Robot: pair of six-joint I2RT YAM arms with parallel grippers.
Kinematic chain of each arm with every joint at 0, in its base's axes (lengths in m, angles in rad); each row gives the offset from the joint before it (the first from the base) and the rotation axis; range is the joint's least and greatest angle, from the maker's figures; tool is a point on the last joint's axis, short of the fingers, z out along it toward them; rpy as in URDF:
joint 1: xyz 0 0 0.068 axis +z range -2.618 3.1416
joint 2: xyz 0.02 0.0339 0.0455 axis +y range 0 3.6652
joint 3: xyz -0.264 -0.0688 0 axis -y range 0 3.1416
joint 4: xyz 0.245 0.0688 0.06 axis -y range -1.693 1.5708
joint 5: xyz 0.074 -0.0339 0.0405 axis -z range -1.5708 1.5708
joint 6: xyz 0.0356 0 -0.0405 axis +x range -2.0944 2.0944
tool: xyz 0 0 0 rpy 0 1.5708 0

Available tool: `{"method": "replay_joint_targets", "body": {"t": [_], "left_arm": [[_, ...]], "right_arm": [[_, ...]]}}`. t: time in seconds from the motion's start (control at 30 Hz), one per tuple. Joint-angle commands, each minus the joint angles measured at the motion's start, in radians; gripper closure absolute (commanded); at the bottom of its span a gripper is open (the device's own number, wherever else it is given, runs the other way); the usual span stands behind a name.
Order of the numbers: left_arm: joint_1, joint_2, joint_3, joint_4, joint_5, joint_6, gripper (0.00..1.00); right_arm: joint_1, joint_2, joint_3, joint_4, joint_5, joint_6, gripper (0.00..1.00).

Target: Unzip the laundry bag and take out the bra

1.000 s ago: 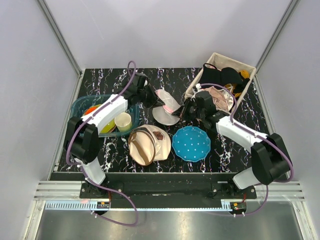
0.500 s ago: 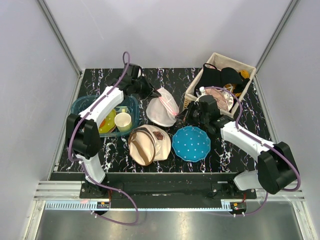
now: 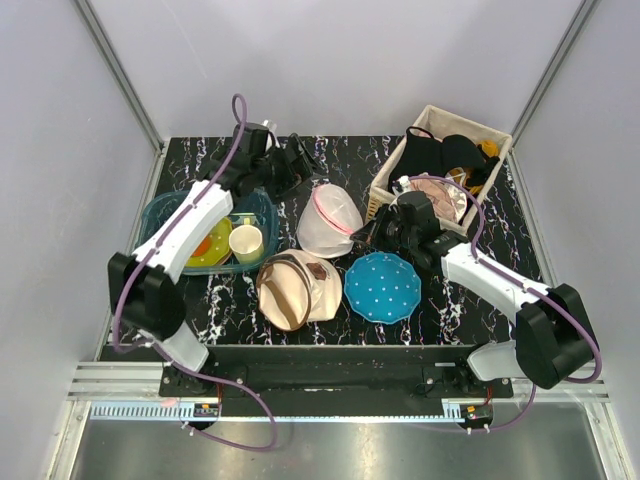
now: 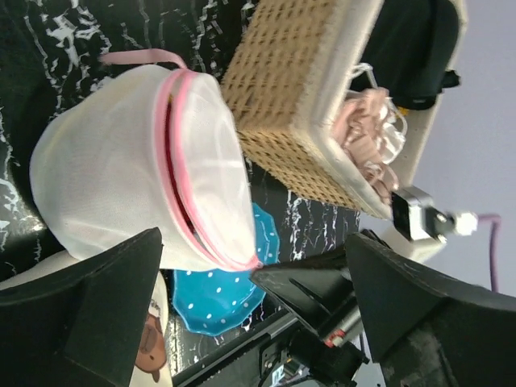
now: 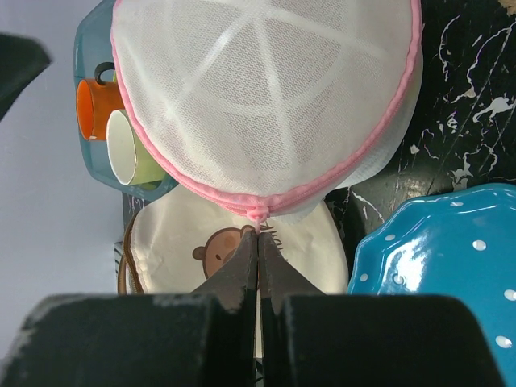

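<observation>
The laundry bag [image 3: 328,220], a white mesh dome with a pink rim, rests mid-table, tilted on its side. In the left wrist view a dark slit shows between the pink zip bands of the bag [image 4: 113,185]. My right gripper [image 3: 366,232] is shut on the pink zipper pull [image 5: 259,216] at the bag's near rim [image 5: 266,105]; its jaws [image 5: 259,235] are pressed together. My left gripper [image 3: 300,160] hangs open just behind the bag, holding nothing and apart from it [image 4: 254,242]. The bra is hidden.
A beige canvas bag [image 3: 298,290] with a bear print lies at the front, with a blue dotted plate [image 3: 383,287] to its right. A blue bin [image 3: 165,205] with cups stands at the left. A wicker basket [image 3: 440,118] of clothes stands at the back right.
My left gripper has opened, let go of the bag's far edge and drawn back. The stretched bag has slumped into a dome. The right gripper stays shut on the pull.
</observation>
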Motion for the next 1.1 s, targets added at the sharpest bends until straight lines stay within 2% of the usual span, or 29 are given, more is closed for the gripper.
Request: {"method": "replay_joint_targets", "body": {"t": [0.0, 0.23, 0.5, 0.6, 0.63, 0.67, 0.7, 0.73, 1.07], "left_arm": [[-0.099, -0.13, -0.078, 0.016, -0.081, -0.011, 0.01], [-0.156, -0.151, -0.213, 0.111, -0.098, -0.131, 0.01], [-0.16, -0.059, -0.191, 0.12, -0.118, -0.171, 0.02], [-0.16, -0.02, -0.171, 0.127, -0.132, -0.171, 0.16], [-0.16, -0.009, -0.149, 0.125, -0.131, -0.159, 0.44], [-0.16, 0.005, -0.133, 0.114, -0.128, -0.152, 0.64], [-0.159, 0.023, -0.116, 0.101, -0.123, -0.146, 0.88], [-0.156, 0.031, -0.083, 0.087, -0.121, -0.128, 1.0], [-0.035, 0.011, -0.03, 0.061, -0.08, -0.076, 1.0]], "right_arm": [[0.011, -0.024, 0.044, 0.022, -0.027, 0.009, 1.0], [0.013, -0.024, 0.052, 0.022, -0.025, 0.009, 1.0], [0.011, -0.035, 0.044, 0.015, -0.025, 0.006, 1.0], [0.011, -0.034, 0.036, 0.013, -0.027, 0.006, 1.0], [0.013, -0.035, 0.035, 0.015, -0.027, 0.004, 1.0], [0.013, -0.034, 0.032, 0.018, -0.028, 0.006, 1.0], [0.013, -0.031, 0.026, 0.018, -0.028, 0.003, 1.0], [0.013, -0.031, 0.022, 0.018, -0.025, 0.0, 1.0], [0.013, -0.063, -0.097, -0.03, 0.042, -0.058, 1.0]]}}
